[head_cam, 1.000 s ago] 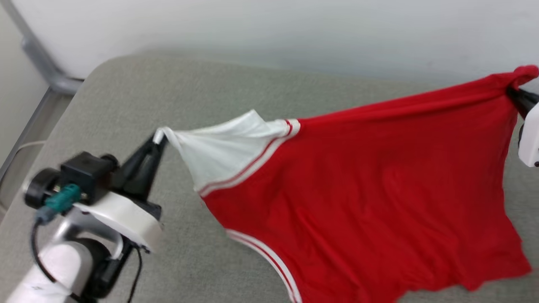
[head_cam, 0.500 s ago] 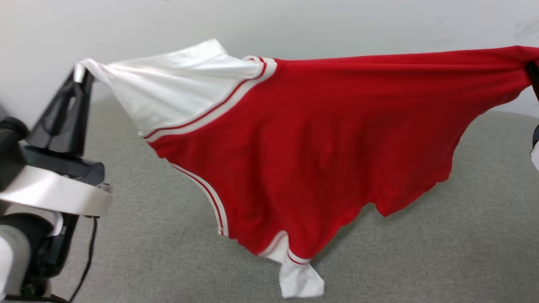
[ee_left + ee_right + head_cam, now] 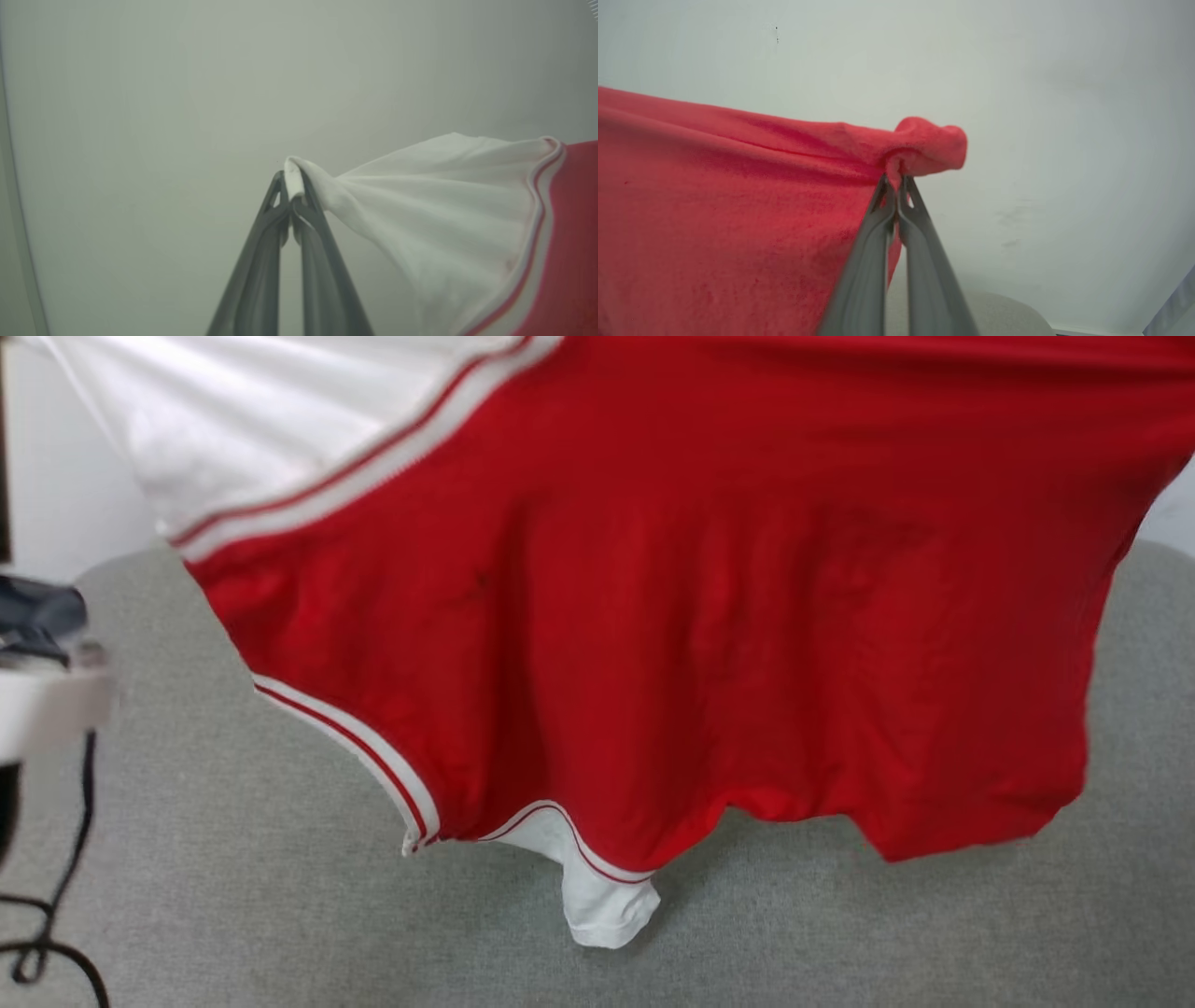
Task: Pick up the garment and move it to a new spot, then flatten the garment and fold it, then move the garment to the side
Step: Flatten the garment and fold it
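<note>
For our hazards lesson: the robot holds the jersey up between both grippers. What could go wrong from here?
1. The left gripper pinches just the tip of the white sleeve; under tension it could slip out.
2. The right gripper holds a small bunched red corner, an equally thin grip.
3. The lower sleeve dangles below the garment and may tuck under when laid on the grey surface.
</note>
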You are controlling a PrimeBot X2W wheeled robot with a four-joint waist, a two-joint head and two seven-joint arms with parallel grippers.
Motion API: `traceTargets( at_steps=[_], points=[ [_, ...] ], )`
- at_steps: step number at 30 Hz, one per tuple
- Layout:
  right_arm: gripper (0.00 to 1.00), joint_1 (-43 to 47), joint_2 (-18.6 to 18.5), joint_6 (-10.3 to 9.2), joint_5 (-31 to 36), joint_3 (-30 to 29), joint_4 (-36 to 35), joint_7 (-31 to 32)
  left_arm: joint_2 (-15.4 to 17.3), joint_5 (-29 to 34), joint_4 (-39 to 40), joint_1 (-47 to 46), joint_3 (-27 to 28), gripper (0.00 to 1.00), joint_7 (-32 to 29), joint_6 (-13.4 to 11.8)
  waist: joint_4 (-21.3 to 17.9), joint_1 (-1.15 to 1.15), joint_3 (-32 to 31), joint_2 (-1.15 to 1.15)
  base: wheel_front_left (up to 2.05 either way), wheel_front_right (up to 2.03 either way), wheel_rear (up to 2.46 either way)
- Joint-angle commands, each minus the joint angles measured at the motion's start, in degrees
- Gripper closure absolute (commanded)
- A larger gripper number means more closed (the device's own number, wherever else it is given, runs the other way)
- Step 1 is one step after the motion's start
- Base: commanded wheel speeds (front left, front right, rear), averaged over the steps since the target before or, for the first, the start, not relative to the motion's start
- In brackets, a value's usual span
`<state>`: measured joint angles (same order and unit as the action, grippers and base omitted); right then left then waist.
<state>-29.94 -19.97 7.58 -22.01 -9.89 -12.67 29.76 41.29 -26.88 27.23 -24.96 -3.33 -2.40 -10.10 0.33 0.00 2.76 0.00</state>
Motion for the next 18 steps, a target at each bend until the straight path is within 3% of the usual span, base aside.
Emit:
traceTargets(
  at_steps=[1,11,18],
  points=[
    [1.0,-1.05,-0.12,-0.16,0.84,-0.54,0.66,-0.28,0.55,0.03,-1.0,-1.65,0.83,1.0,-0.04,-0.03,-0.31,0.0,1.56,0.0,0.0,0.0,0.0],
    [1.0,-16.57,-3.48,-0.17,3.69,3.72,7.81,-4.87,4.22,1.09,-12.37,-19.78,-2.04,1.0,0.1,6.46,-0.55,0.0,13.37,0.0,0.0,0.0,0.0],
    [1.0,-32.68,-5.01,-0.18,7.26,7.55,17.97,-8.52,3.39,4.39,-24.45,-39.85,-6.37,1.0,2.26,11.34,0.09,0.0,23.35,0.0,0.0,0.0,0.0]
  ],
)
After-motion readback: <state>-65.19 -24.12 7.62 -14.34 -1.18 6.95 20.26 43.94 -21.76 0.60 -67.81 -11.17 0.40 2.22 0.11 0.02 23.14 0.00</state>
